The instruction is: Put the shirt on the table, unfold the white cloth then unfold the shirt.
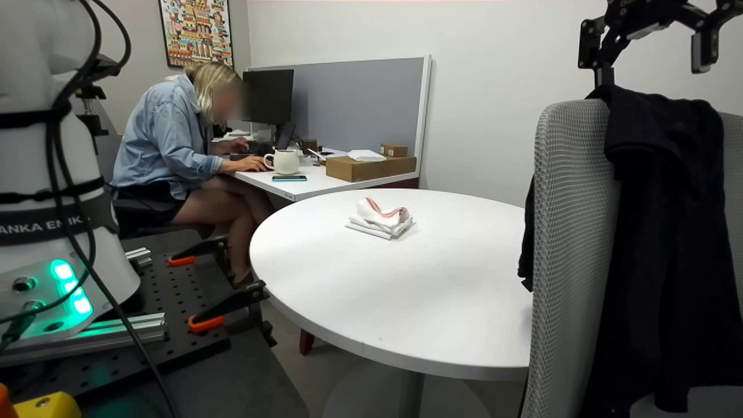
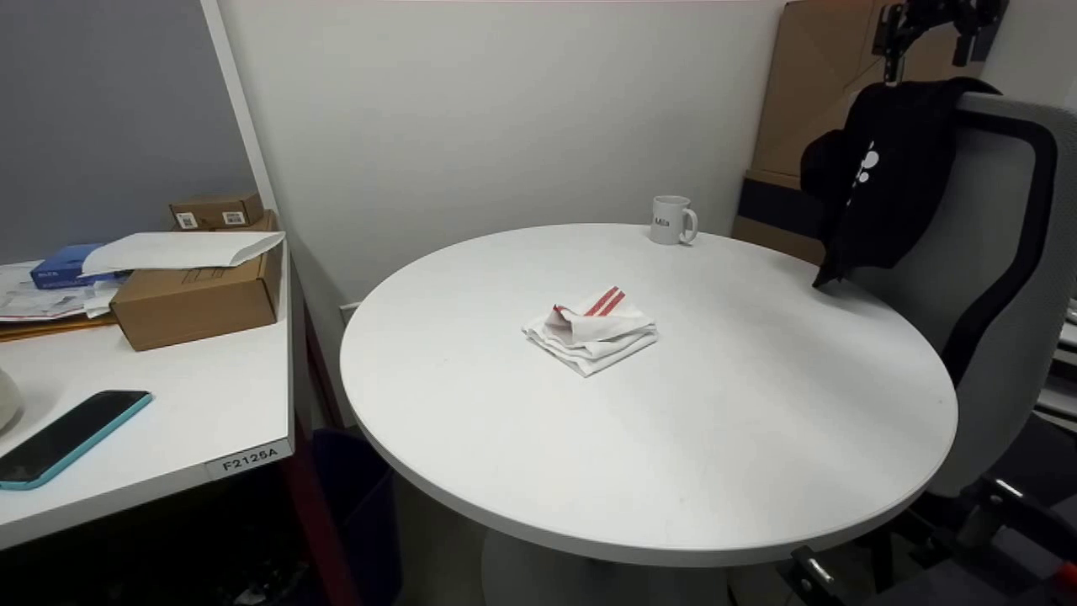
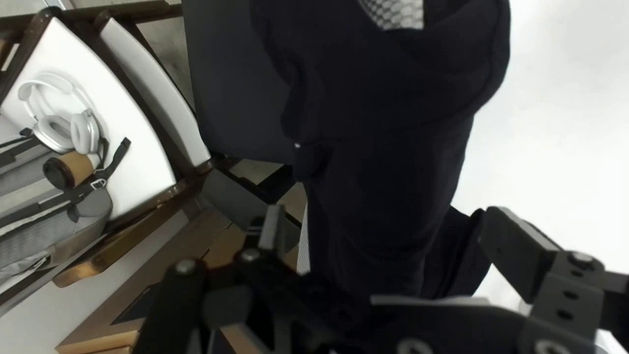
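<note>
Draped over the back of an office chair, the black shirt [image 1: 656,232] hangs down beside the table; its white print shows in an exterior view on the shirt [image 2: 875,160]. My gripper [image 1: 653,62] is above the chair back with its jaws wide apart. In the wrist view the shirt [image 3: 383,123] lies below and between the fingers of the gripper [image 3: 383,216], which hold nothing. One fingertip is close to the shirt's top; contact cannot be told. The white cloth [image 2: 589,341], with red stripes, sits folded in a loose stack on the round white table [image 2: 715,454].
The grey mesh chair [image 1: 572,249] stands against the table's edge. A white mug [image 2: 671,220] is at the table's far rim. Nearby is a desk with a cardboard box [image 1: 371,168], where a person [image 1: 162,128] sits. Headphones [image 3: 59,123] rest on another white surface.
</note>
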### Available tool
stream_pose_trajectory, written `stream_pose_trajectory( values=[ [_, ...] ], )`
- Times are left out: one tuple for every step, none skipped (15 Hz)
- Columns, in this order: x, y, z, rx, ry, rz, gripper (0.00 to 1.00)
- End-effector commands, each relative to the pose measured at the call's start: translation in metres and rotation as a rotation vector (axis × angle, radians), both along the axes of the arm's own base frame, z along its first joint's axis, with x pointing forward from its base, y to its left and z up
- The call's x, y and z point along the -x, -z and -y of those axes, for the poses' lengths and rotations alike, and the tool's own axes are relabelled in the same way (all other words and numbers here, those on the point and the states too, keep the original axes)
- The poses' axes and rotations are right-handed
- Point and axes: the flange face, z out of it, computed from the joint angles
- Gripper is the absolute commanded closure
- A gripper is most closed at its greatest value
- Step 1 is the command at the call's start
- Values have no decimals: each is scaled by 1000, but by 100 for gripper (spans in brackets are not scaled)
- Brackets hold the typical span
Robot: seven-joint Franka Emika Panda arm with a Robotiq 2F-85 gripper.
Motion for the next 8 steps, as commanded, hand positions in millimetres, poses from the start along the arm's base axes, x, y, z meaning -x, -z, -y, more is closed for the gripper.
stream_pose_trajectory(
  values=[
    [-2, 3, 0, -46, -8, -60, 0],
    [0, 4, -2, -56, -8, -80, 0],
    [2, 5, -3, -60, -4, -97, 0],
    [5, 3, -5, -62, 3, -114, 0],
    [7, 2, -6, -65, 7, -127, 0],
    [10, -1, -7, -67, 13, -140, 0],
    [13, -2, -7, -67, 18, -155, 0],
    [14, -3, -7, -65, 22, -169, 0]
  ],
)
